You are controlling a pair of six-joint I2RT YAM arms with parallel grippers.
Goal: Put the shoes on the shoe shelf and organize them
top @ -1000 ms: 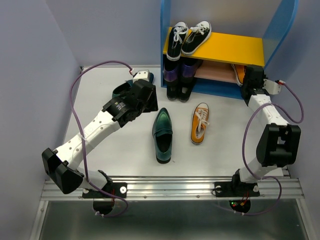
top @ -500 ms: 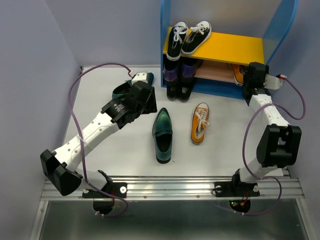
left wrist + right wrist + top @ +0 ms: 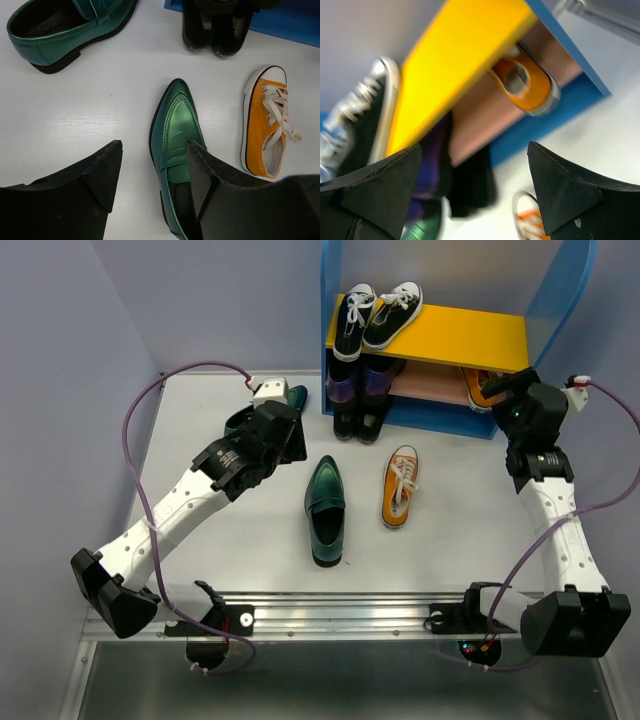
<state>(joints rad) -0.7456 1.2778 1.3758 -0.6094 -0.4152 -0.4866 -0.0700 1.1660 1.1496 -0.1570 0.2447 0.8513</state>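
1. We are seeing the shoe shelf (image 3: 480, 335) standing at the rear right of the tabletop (image 3: 250, 530).
2. A sneaker pair (image 3: 375, 315) is sitting on its upper board, at the left end.
3. A shelved sneaker (image 3: 526, 82) is lying on the lower board, at the right end.
4. Two low shoes (image 3: 358, 423) are standing just before the shelf's left end.
5. A middle loafer (image 3: 326, 508) is lying mid-tabletop, with a loose sneaker (image 3: 401, 486) just to its right.
6. A second loafer (image 3: 65, 27) is lying well to the left, nearer the rear.

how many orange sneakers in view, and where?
2. One orange sneaker lies on the table right of the green loafer; the other orange sneaker sits at the right end of the shelf's lower board. Shelf interior partly hidden.
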